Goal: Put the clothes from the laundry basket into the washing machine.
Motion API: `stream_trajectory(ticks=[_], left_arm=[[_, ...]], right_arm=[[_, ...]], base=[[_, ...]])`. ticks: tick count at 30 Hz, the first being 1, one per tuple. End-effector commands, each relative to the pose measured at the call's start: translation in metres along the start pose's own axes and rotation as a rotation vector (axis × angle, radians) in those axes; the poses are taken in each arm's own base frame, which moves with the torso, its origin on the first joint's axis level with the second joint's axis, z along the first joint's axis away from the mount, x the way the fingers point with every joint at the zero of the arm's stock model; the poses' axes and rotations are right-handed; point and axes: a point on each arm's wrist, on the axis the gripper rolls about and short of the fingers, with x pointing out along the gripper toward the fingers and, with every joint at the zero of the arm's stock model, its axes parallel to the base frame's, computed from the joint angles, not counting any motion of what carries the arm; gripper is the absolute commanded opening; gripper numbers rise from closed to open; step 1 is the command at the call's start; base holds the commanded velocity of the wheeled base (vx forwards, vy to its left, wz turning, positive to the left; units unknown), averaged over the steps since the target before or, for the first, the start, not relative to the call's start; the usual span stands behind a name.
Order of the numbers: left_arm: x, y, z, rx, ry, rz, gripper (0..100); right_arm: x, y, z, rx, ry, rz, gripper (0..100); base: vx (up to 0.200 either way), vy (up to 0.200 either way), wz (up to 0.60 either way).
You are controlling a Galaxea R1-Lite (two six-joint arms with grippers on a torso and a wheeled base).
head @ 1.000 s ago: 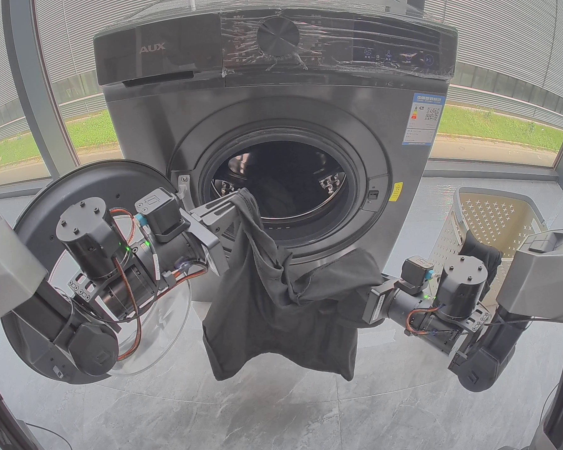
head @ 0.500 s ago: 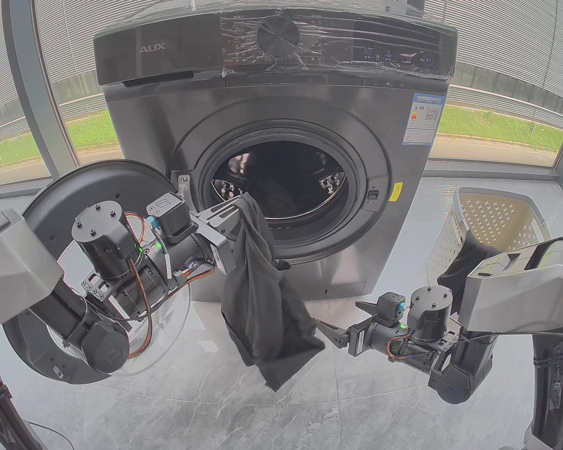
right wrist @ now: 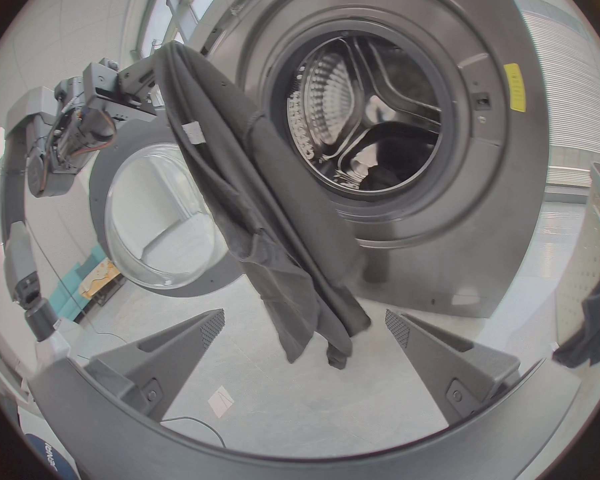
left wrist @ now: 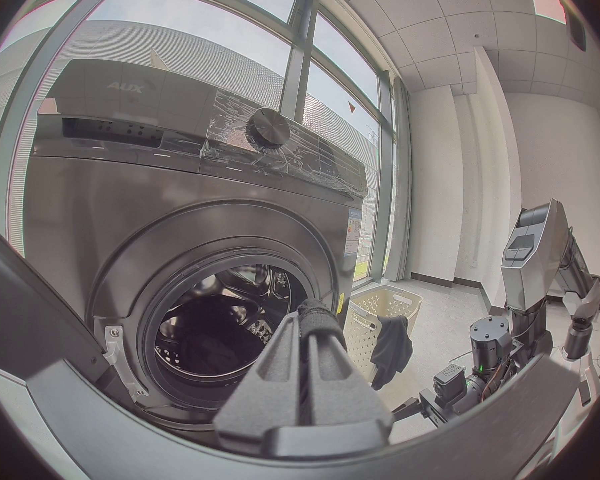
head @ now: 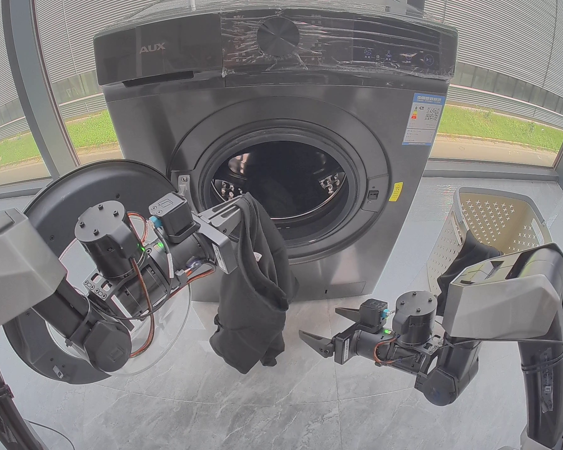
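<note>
- Grey tiled floor [head: 369, 407] is seen under everything, with tall windows [head: 513, 51] behind.
- At the far left, the round door [head: 100, 182] of the washer [head: 331, 101] is swung fully open.
- Just in front of the door, the left arm [head: 106, 245] is held level. The left jaws are clamped together on the top of a dark garment [head: 253, 289].
- The garment is hung bunched from those jaws, before the lower left rim of the drum mouth [head: 278, 179]. It is kept clear of the floor and outside the washer.
- Some dark cloth [right wrist: 387, 168] is seen lying inside the drum.
- Low and to the right of the garment, the right arm [head: 419, 326] is pointed towards it. The right jaws are spread wide, nothing is held in them, and the garment is not touched.
- At the far right, the basket [head: 500, 214] is stood on the floor beside the washer, with a second garment [head: 466, 260] draped over its near rim.
</note>
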Motion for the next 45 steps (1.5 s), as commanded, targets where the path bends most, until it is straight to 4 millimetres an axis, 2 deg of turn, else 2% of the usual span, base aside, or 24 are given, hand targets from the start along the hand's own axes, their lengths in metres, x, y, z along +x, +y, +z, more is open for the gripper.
stream_trajectory(ticks=[1,11,18,22,27,35,36,42,45], left_arm=[[0.001,0.001,-0.003,-0.002,0.008,0.001,0],[0.001,0.0,-0.005,-0.003,0.011,0.0,0],[0.001,0.0,-0.005,-0.002,0.012,-0.001,0],[0.001,0.0,-0.005,-0.002,0.012,-0.001,0],[0.001,0.0,-0.005,-0.002,0.014,0.007,0],[0.001,-0.001,-0.004,-0.003,0.011,0.009,0],[0.001,0.0,-0.004,-0.003,0.011,0.01,0],[0.001,0.001,-0.005,-0.003,0.014,0.013,0],[0.0,0.004,-0.006,-0.002,0.016,0.022,0]], right_arm=[[0.007,0.011,0.005,-0.018,-0.021,0.077,100],[0.02,0.024,0.006,-0.048,-0.045,0.138,100],[0.017,0.042,0.0,-0.053,-0.015,0.207,100],[0.019,0.043,0.001,-0.059,-0.02,0.204,100],[0.044,0.042,-0.009,-0.065,-0.066,0.099,100],[0.07,0.036,-0.015,-0.065,-0.117,0.059,100],[0.071,0.035,-0.014,-0.061,-0.128,0.04,0],[0.069,0.033,-0.008,-0.048,-0.142,0.02,0],[0.056,0.035,0.005,-0.05,-0.147,0.015,0]], base=[[0.0,0.0,0.0],[0.0,0.0,0.0],[0.0,0.0,0.0],[0.0,0.0,0.0],[0.0,0.0,0.0],[0.0,0.0,0.0],[0.0,0.0,0.0],[0.0,0.0,0.0],[0.0,0.0,0.0]])
